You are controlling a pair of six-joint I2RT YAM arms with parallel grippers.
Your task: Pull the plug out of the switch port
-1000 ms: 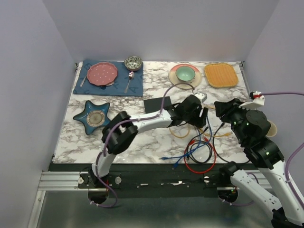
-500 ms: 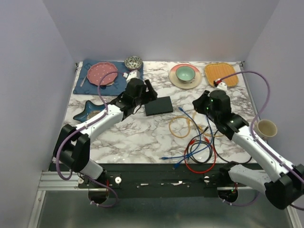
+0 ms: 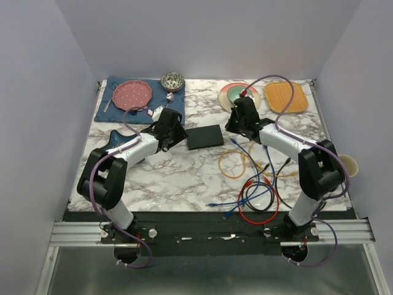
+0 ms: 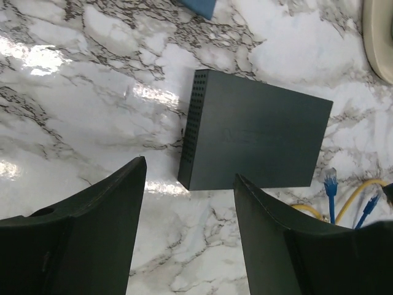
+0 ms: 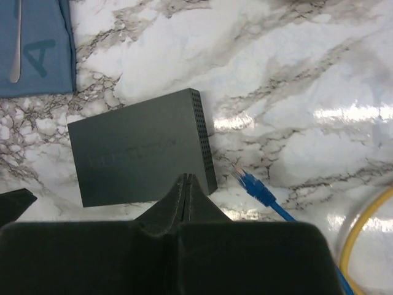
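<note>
While apart, two tools [image 4: 188, 173] [image 5: 186, 179] (right closed), one switch [image 3: 205, 136].

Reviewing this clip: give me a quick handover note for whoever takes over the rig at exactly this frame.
Left gripper: open, empty, just left of the switch.
Right gripper: shut, empty, by the switch's right end.
The switch lies flat on the table. A blue plug lies loose beside its right end, not touching it.
Done: no cable shows in the switch in any view, so the pull looks finished. The socket edge itself is not visible.
Left: check the sockets, then probably withdraw both arms.
</note>
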